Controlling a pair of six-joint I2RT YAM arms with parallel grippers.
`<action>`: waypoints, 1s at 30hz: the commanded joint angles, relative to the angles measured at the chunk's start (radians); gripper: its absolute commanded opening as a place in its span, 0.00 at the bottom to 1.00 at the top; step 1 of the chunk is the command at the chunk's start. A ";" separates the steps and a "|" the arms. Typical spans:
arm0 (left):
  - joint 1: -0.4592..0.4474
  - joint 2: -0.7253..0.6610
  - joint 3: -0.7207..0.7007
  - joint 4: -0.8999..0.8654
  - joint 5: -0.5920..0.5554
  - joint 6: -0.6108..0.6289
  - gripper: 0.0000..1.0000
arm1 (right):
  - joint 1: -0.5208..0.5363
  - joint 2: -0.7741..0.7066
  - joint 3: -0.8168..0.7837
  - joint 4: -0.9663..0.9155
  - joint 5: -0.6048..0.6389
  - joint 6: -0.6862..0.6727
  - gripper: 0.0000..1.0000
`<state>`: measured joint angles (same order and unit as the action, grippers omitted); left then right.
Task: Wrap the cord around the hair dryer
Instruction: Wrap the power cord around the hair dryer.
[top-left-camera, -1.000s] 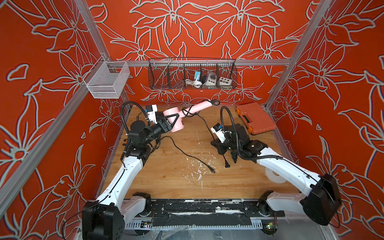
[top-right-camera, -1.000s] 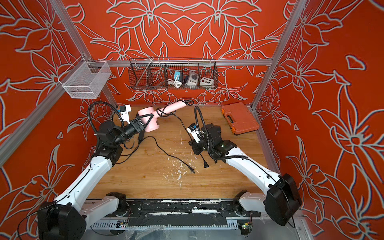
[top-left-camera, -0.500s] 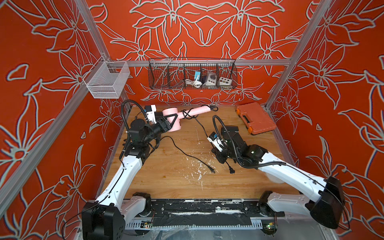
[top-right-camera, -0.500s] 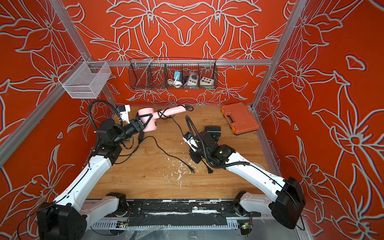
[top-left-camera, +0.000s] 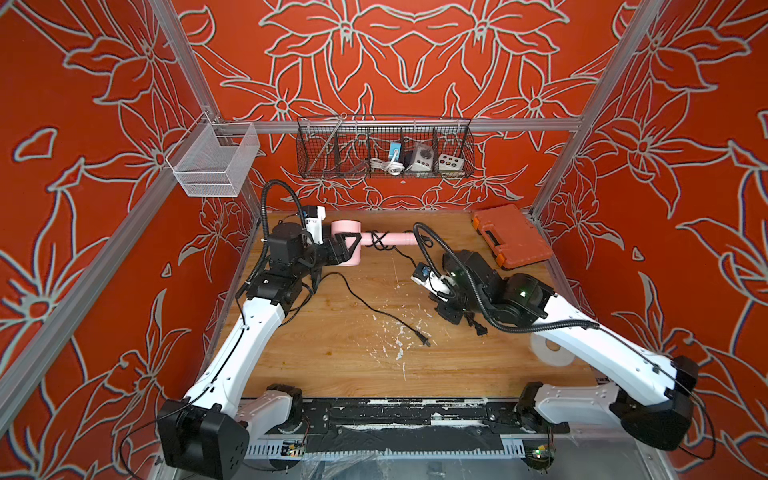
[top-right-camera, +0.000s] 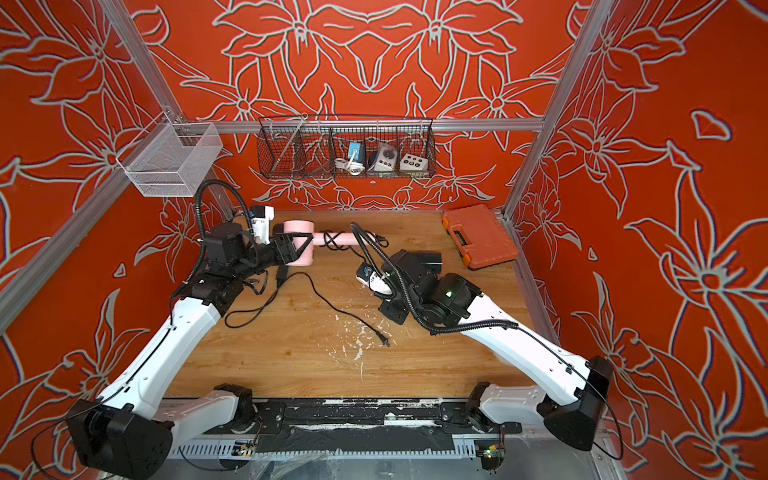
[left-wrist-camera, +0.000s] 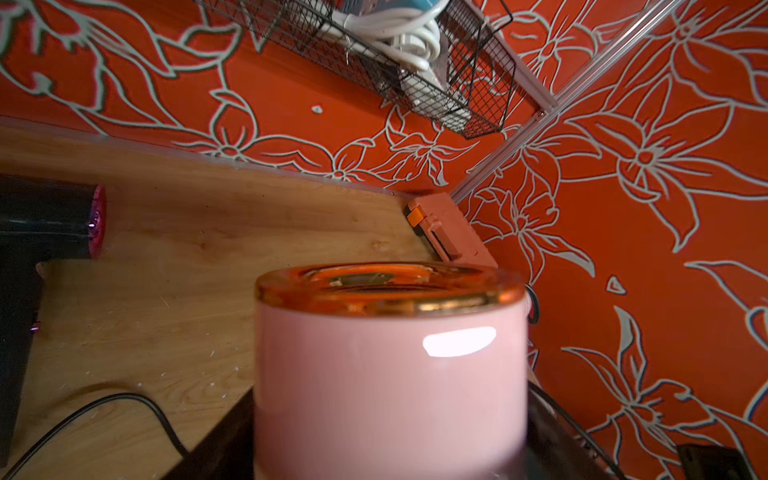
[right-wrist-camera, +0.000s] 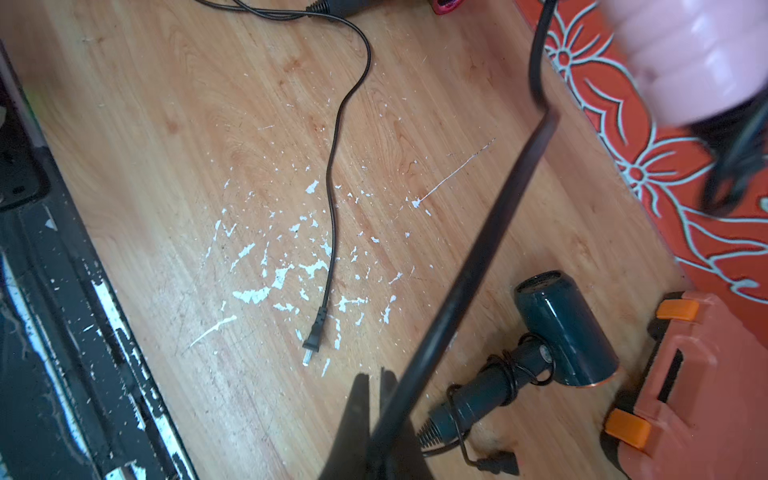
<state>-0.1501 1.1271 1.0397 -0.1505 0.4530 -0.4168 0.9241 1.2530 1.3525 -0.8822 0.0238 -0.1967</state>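
While left tool clamps dryer, arm extended

Your left arm and right arm match: long white shells, each ending in a boxy black joint housing. A ribbed black hose arcs above each wrist, and a thin black cable runs along the white link. Each wrist camera has a white case; the right one carries what looks like a blue mark. A green light glows on the right arm's black joint. The left gripper and right gripper are black.
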 joint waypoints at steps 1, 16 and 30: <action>-0.021 0.009 0.010 0.019 -0.046 0.022 0.00 | 0.037 0.067 0.106 -0.163 0.027 -0.094 0.00; -0.245 0.119 0.075 -0.122 -0.080 0.196 0.00 | 0.122 0.203 0.367 -0.187 0.248 -0.356 0.00; -0.333 -0.008 -0.017 -0.103 0.186 0.350 0.00 | -0.132 0.189 0.306 0.068 -0.048 -0.478 0.00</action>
<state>-0.4706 1.1809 1.0401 -0.3058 0.5140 -0.1284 0.8406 1.4590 1.6768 -0.9382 0.1177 -0.6495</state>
